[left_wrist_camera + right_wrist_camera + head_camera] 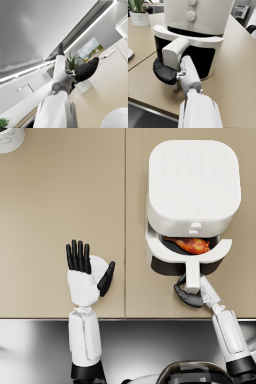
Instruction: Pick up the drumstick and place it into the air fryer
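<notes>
The white air fryer stands on the right of the tan table, its drawer pulled partly out toward me. A browned drumstick lies inside the drawer's dark basket. My right hand grips the drawer's white handle; the right wrist view shows the dark hand wrapped round the handle. My left hand hovers over the table to the left of the fryer, fingers straight and apart, holding nothing. The left wrist view shows the same hand with nothing in it.
A white marbled plant pot sits at the table's far left corner, also seen as a pot in the right wrist view. The table's front edge borders a dark glossy strip near me. A seam runs down the table's middle.
</notes>
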Robot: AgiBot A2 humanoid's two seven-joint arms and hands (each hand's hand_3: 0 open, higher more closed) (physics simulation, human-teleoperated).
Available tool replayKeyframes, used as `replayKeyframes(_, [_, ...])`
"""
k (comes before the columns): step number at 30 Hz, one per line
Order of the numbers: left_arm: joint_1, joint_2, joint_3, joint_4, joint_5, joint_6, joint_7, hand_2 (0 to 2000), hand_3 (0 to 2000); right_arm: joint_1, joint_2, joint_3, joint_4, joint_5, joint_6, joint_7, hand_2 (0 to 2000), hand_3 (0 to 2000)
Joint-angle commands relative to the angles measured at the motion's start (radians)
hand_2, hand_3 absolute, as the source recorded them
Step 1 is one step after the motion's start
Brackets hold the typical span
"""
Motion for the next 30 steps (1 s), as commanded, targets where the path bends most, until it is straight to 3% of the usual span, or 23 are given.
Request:
replayKeyframes(1, [0.022, -0.005, -0.025, 0.01, 0.0, 0.0, 0.0, 0, 0, 0.174, -0.125, 0.039, 0.0, 0.0, -0.001, 0.0, 2000, 2000])
replayKeyframes(7, [0.019, -0.007, -0.024, 0.011, 0.0, 0.0, 0.0, 0, 0, 0.312, -0.182, 0.018, -0.216, 0.0, -0.037, 0.002, 2000, 2000])
replayKeyframes(13, [0.009, -0.008, -0.015, -0.006, 0.0, 0.0, 0.0, 0, 0, 0.426, -0.188, 0.056, -0.385, 0.0, -0.076, 0.008, 2000, 2000])
replayKeyframes(16, [-0.003, -0.007, -0.008, -0.009, 0.0, 0.0, 0.0, 0, 0, 0.427, -0.155, 0.108, -0.377, -0.002, -0.025, 0.016, 2000, 2000])
replayKeyframes(17, [-0.008, -0.007, -0.012, -0.004, 0.0, 0.0, 0.0, 0, 0, 0.31, -0.065, 0.039, -0.391, -0.003, -0.008, 0.017, 2000, 2000])
replayKeyframes(18, [-0.01, -0.007, -0.011, -0.005, 0.0, 0.0, 0.0, 0, 0, 0.318, -0.055, 0.052, -0.396, -0.003, 0.004, 0.018, 2000, 2000])
replayKeyframes(30, [-0.016, -0.007, -0.008, -0.007, 0.0, 0.0, 0.0, 0, 0, 0.342, -0.03, 0.084, -0.408, -0.004, 0.041, 0.019, 2000, 2000])
